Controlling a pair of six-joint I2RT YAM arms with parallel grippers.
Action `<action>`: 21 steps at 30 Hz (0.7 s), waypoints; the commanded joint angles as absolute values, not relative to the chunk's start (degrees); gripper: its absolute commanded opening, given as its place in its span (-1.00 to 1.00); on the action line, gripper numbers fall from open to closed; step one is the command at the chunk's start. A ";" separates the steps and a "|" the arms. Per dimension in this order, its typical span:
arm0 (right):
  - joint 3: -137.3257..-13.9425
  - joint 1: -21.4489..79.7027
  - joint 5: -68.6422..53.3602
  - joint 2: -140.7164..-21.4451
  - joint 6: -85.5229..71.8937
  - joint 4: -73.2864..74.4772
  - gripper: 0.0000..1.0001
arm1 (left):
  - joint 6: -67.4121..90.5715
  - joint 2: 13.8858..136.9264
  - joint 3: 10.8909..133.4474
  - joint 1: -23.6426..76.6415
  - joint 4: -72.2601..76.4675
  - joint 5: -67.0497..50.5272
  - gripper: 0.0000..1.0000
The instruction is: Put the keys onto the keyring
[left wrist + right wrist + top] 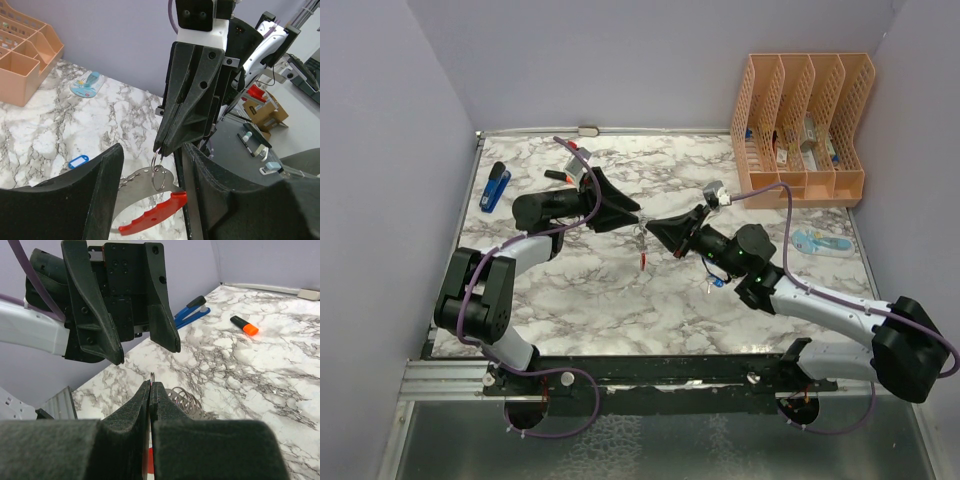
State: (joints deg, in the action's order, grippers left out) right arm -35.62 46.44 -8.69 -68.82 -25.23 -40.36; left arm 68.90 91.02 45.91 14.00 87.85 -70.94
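The keyring (pixel 150 212) is a grey flat band joined to a red notched bar, with a small steel split ring (pixel 160 170) through the band. It hangs in the air at mid-table (pixel 642 250). My right gripper (pixel 651 226) is shut on the split ring, and its closed tips (pixel 151 386) pinch the wire. My left gripper (pixel 634 214) faces it, open, with one finger on each side of the hanging keyring (pixel 152 150), not touching it. One blue-headed key (pixel 717 283) lies on the table under my right arm and also shows in the left wrist view (pixel 77 161). Other keys are out of view.
A peach file organizer (pixel 800 120) stands at the back right. A pale-blue flat item (pixel 820 243) lies at the right. A dark-blue stapler-like thing (pixel 495 187) and a black marker with an orange cap (pixel 558 176) lie at the back left.
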 commanded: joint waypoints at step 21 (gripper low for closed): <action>-38.45 47.99 -10.30 -69.16 -26.93 -44.25 -0.98 | 68.33 90.99 44.35 14.85 102.48 -71.79 -0.36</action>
